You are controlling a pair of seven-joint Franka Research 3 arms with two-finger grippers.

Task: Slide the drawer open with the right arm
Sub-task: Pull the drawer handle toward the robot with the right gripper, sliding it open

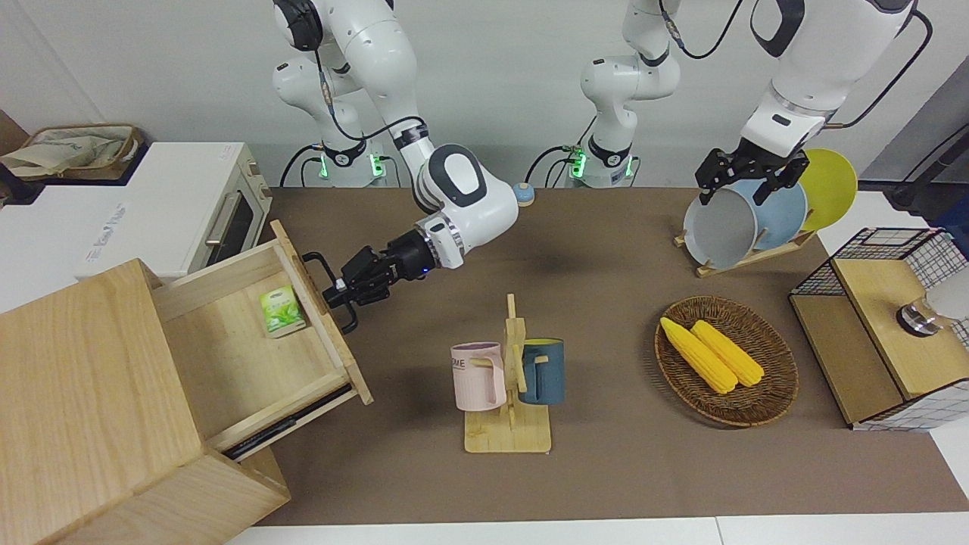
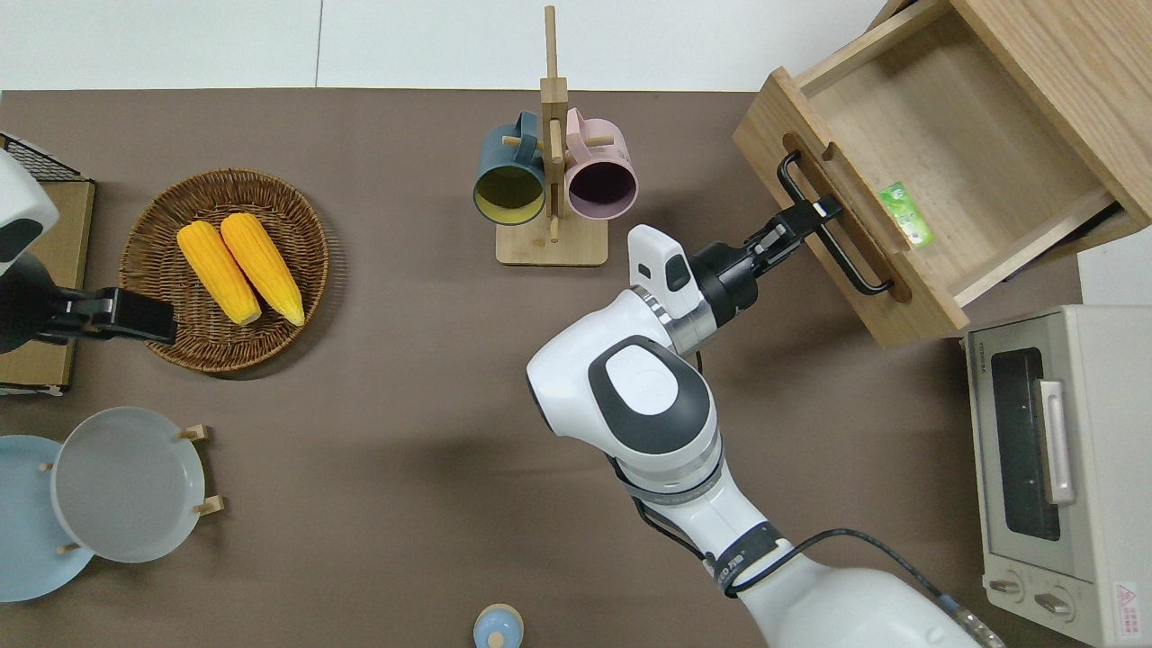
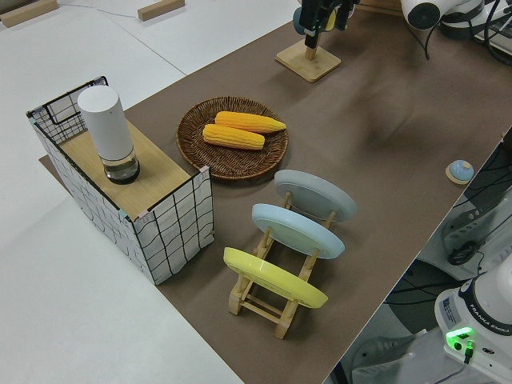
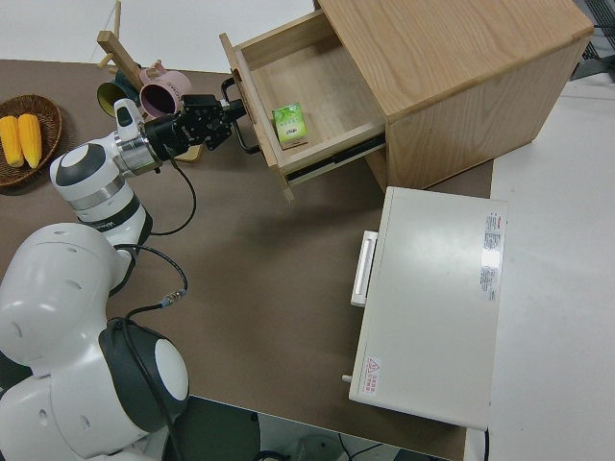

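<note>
The light-wood drawer (image 1: 250, 356) stands pulled well out of the pale wooden box (image 1: 83, 378) at the right arm's end of the table. Inside it lies a small green packet (image 1: 281, 310). My right gripper (image 1: 338, 294) reaches in level from the table's middle and is shut on the black bar handle (image 2: 832, 234) on the drawer's front panel, near the bar's middle. The overhead view shows the right gripper (image 2: 821, 212) on the bar, and the right side view shows it (image 4: 231, 110) at the drawer (image 4: 317, 106) front. The left arm is parked, its gripper (image 1: 746, 178) open.
A white toaster oven (image 1: 189, 212) stands beside the box, nearer to the robots. A wooden mug rack (image 1: 509, 378) with a pink and a blue mug stands close to the drawer's front. A basket of corn (image 1: 725, 359), a plate rack (image 1: 749, 219) and a wire-grid cabinet (image 1: 886, 325) fill the left arm's end.
</note>
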